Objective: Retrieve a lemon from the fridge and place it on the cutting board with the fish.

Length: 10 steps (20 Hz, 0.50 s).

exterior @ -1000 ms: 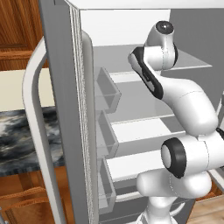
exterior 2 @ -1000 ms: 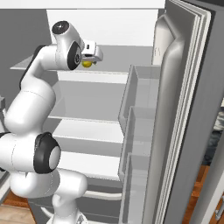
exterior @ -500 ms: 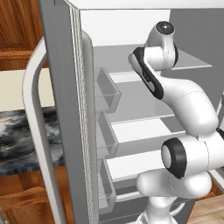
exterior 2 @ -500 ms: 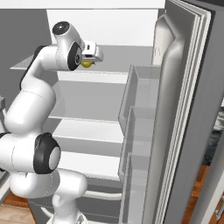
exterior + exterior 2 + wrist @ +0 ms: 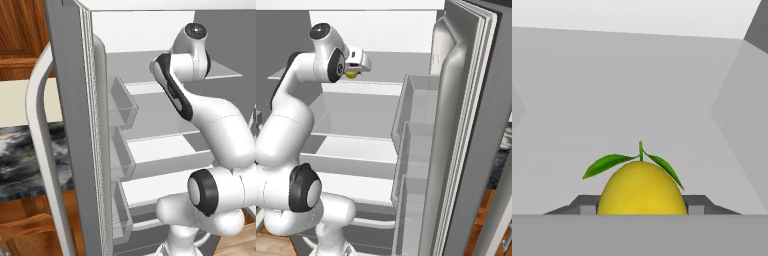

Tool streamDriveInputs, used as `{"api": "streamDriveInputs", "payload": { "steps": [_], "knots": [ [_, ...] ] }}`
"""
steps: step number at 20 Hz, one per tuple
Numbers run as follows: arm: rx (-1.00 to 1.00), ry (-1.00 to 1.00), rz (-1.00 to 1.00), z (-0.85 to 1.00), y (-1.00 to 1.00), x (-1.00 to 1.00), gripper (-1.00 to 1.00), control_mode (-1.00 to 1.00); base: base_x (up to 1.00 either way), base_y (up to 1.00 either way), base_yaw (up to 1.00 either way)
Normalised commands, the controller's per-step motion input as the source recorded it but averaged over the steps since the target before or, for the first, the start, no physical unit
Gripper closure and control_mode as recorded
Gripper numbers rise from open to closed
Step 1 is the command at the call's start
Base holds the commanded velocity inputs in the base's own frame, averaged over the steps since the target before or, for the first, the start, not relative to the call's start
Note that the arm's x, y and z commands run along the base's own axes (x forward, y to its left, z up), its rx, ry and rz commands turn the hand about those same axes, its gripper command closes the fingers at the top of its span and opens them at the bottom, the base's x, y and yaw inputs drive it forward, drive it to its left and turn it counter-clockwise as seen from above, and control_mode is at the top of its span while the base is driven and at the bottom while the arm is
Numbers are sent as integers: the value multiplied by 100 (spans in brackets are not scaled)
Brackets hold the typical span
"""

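One lemon (image 5: 642, 190) sits clamped between the tool (image 5: 352, 74) fingers inside the fridge (image 5: 466, 125) — retrieval step in hand; next, withdraw clear of the shelves — then carry to the cutting board.

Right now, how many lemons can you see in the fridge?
1. The lemon sits between the gripper fingers, shut on it, up at the top shelf of the fridge. The arm hides part of the shelves, so another could be behind it.
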Motion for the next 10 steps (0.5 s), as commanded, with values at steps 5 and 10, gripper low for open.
{"api": "streamDriveInputs", "payload": {
  "steps": [5, 10],
  "knots": [
    [8, 1, 0, 20, 0, -86, 100, -100, 0, 0, 0],
    [4, 5, 0, 3, 0, -91, 100, -100, 0, 0, 0]
  ]
}}
